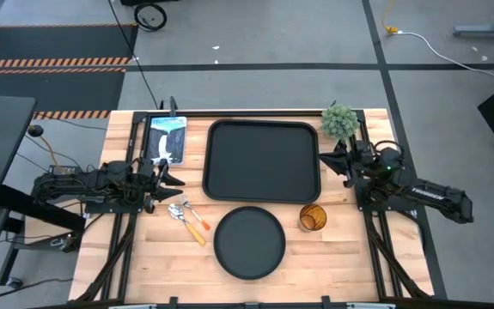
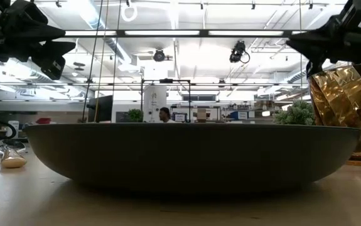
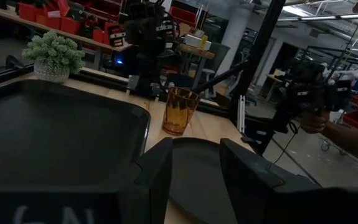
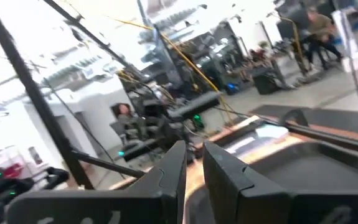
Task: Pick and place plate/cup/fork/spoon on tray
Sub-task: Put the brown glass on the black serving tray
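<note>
Both claws empty: left gripper [image 1: 178,179] slightly open, right gripper [image 1: 326,158] looks nearly closed, hard to tell. Nothing's on the tray [image 1: 262,160] between them yet. Fork [image 1: 192,214] and spoon [image 1: 185,222] sit just below the left claw; probably grab those first.

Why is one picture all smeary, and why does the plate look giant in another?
The right wrist view is smeared with blur, so the tray looks soft. In the low view the plate sits right against the camera, so it fills the picture, dark against bright ceiling lights. The high view is sharp.
</note>
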Controlling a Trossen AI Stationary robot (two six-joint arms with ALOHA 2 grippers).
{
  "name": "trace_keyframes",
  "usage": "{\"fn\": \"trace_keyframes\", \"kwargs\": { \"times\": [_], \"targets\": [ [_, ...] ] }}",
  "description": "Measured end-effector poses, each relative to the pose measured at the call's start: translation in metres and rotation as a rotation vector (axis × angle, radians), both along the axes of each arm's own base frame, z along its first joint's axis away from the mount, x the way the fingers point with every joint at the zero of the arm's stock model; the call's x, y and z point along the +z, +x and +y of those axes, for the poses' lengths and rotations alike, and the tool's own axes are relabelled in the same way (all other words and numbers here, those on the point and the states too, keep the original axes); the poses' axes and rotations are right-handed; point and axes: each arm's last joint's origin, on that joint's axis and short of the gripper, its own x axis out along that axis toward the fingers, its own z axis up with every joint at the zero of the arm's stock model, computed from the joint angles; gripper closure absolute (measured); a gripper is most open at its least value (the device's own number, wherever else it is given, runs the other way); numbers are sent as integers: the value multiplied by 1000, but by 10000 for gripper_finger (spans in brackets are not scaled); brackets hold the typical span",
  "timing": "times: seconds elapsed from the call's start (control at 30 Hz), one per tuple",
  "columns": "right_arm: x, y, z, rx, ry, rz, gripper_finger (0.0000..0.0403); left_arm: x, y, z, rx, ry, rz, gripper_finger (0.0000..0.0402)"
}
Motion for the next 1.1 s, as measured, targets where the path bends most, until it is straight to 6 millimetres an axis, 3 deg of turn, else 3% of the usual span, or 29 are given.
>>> {"fn": "trace_keyframes", "kwargs": {
  "times": [0.33, 0.83, 1.1],
  "targets": [
    [0, 1, 5, 69, -42, 4, 344, 0, 0, 0, 0, 0, 0, 260],
    [32, -5, 16, 96, -35, 348, 344, 0, 0, 0, 0, 0, 0, 260],
    [44, 8, 23, 110, 6, 417, 344, 0, 0, 0, 0, 0, 0, 260]
  ]
}}
